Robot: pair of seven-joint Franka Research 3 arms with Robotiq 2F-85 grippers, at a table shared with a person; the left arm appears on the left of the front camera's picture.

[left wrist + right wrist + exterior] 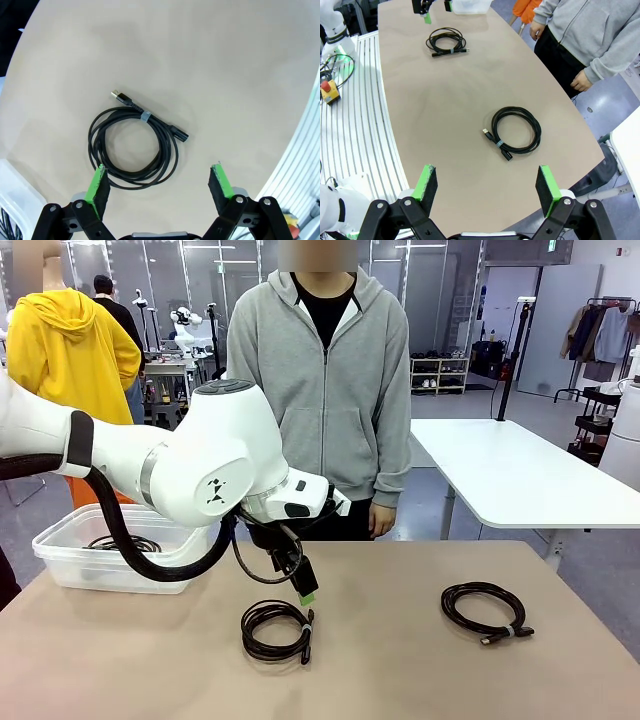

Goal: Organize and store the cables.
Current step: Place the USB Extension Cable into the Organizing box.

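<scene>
Three black coiled cables are visible. One coil (122, 542) lies inside the clear plastic bin (60, 540), on its bottom. The second coiled cable (306, 638) lies flat on the tan table (400, 680), near the bin, on the side toward the robot's right and closer to the robot. It is tied with a small band, and both plug ends stick out from the ring. The third coiled cable (505, 630) lies on the same table, well apart from the bin, much further toward the robot's right, also with a small band.

The left gripper (300, 585) hangs just beside the bin, above the second coil and not touching it. In the left wrist view its fingers (98, 185) stand wide apart with nothing between them, and one green pad is over the edge of this coil (145, 117).

The right gripper (486, 170) is far from the bin, off to the side of the third coil (535, 132). Its jaws are spread wide and hold nothing.

A person in a grey hoodie (330, 390) stands beyond the bin, arms down.
</scene>
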